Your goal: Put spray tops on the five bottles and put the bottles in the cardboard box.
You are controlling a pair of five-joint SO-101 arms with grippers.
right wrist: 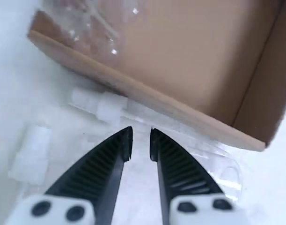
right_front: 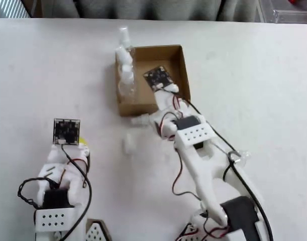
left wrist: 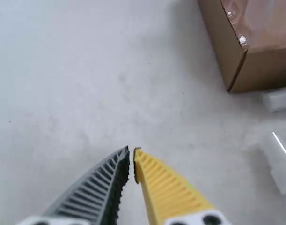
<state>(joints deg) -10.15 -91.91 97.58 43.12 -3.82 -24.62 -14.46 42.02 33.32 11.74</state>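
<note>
Two bottles lie outside box (right wrist: 180,112), one at right pincer (right wrist: 139,140).

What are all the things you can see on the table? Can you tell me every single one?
table: one, white, under everything.
cardboard box: one, brown, open on top, far middle of the table.
bottles in the box: several, too crowded to count, clear with white spray tops, along one side wall.
lying bottle: one, clear with a white top, on the table against the box's near wall.
small white piece: one, white, on the table near that bottle.
other bottle: one, clear, on the table to the right of the right arm.
left gripper: one, grey and yellow, shut, over bare table.
right gripper: one, black, open, just short of the lying bottle.
</note>
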